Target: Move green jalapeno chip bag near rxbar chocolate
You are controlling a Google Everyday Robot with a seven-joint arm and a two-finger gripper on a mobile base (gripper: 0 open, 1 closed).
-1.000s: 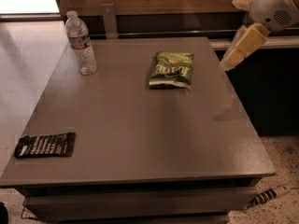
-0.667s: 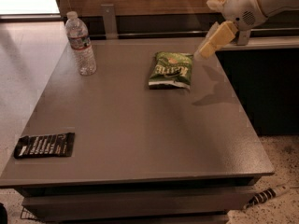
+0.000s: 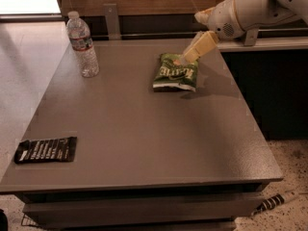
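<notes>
We are looking at a big gray table [image 3: 144, 124]. The green jalapeno chip bag [image 3: 175, 72] is lying flat on the far part of the table, a little to the right of the middle. Its dark letters are facing up, and its top end is pointing toward us, away from the wooden wall.

The white arm [image 3: 245, 8] is coming in from the top right corner. The gripper [image 3: 182, 59] is hanging at the end of it and slanting down to the left. Its tan tip is sitting right at the far edge of the chip bag. We are not able to tell if it is touching the bag or hanging just above it. We are also not able to tell if the gripper is spread apart or pressed together, because it is showing as one tan shape from here.

The rxbar chocolate [image 3: 45, 149] is lying flat near the front left corner of the table. It is black with rows of white letters. It is lying well apart from the chip bag, with most of the table between them.

A water bottle [image 3: 83, 44] is standing up straight near the far left edge of the table. It is clear, with a white cap on top. It is standing well apart from both the bag and the bar.
</notes>
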